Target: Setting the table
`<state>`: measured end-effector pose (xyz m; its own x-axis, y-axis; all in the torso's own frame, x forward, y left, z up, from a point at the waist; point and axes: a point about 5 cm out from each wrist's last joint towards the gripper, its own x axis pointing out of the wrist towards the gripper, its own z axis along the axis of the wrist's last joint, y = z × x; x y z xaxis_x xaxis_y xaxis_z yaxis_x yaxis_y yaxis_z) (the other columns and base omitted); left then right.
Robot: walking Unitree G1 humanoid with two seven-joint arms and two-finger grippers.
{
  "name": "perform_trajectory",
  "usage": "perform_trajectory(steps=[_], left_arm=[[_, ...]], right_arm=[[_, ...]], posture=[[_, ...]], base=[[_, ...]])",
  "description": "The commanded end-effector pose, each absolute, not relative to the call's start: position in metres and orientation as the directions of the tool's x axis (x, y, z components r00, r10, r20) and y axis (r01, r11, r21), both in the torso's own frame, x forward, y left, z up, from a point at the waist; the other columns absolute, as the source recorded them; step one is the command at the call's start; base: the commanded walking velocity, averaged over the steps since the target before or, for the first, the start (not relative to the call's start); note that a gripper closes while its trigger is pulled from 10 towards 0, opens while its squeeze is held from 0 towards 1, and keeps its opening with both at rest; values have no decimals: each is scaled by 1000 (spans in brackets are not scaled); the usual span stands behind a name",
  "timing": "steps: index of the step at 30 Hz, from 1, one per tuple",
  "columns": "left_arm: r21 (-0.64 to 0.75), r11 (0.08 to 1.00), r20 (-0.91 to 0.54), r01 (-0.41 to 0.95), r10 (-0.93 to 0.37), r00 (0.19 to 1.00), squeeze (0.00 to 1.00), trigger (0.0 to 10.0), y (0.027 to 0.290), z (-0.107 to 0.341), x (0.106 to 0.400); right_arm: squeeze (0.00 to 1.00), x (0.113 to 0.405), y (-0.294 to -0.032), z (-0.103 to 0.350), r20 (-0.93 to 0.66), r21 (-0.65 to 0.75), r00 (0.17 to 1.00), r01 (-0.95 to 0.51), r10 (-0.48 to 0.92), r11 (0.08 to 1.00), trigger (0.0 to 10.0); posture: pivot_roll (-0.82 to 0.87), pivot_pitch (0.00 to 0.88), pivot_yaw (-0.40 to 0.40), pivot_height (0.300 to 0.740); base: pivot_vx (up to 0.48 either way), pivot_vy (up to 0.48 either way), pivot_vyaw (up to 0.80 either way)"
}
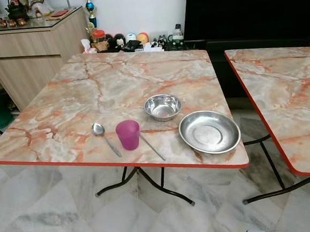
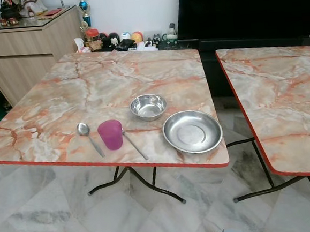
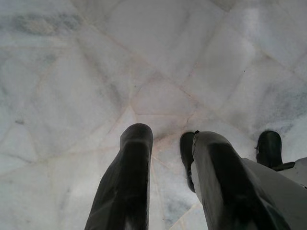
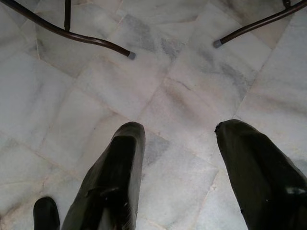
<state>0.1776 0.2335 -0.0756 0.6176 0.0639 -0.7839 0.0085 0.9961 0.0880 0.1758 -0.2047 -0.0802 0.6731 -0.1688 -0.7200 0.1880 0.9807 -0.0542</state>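
Observation:
On the marble-patterned table (image 1: 89,94), near its front edge, stands a purple cup (image 1: 128,135). A metal spoon (image 1: 99,132) lies to its left and a thin metal utensil (image 1: 153,147) lies to its right. A small steel bowl (image 1: 163,107) sits behind them, and a wide steel plate (image 1: 209,131) rests at the front right corner. Both arms hang low over the floor. The left gripper (image 3: 168,143) is open with nothing between its fingers. The right gripper (image 4: 180,136) is open and holds nothing.
A second marble table (image 1: 287,89) stands to the right across a narrow gap. A wooden cabinet (image 1: 26,51) is at the back left, with small items (image 1: 133,41) along the wall. Black folding legs (image 4: 81,36) rest on the white tiled floor.

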Motion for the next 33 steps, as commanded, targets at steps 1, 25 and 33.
perform_trajectory(steps=[1,25,33], left_arm=[[23,996,-798,91,-36,601,0,10000,182,-77,198],[-27,998,-787,62,-59,614,0,10000,187,-73,204],[-18,998,-786,65,-55,616,0,10000,187,-73,205]], right_arm=[[0,206,-209,-67,-707,91,696,268,-128,959,10000],[0,192,-205,-75,-738,114,663,298,-120,948,10000],[0,193,-204,-75,-739,121,664,297,-114,947,10000]], posture=[[6,91,-71,740],[10,45,-54,740],[10,33,-52,740]], base=[[0,0,0],[0,0,0],[0,0,0]])
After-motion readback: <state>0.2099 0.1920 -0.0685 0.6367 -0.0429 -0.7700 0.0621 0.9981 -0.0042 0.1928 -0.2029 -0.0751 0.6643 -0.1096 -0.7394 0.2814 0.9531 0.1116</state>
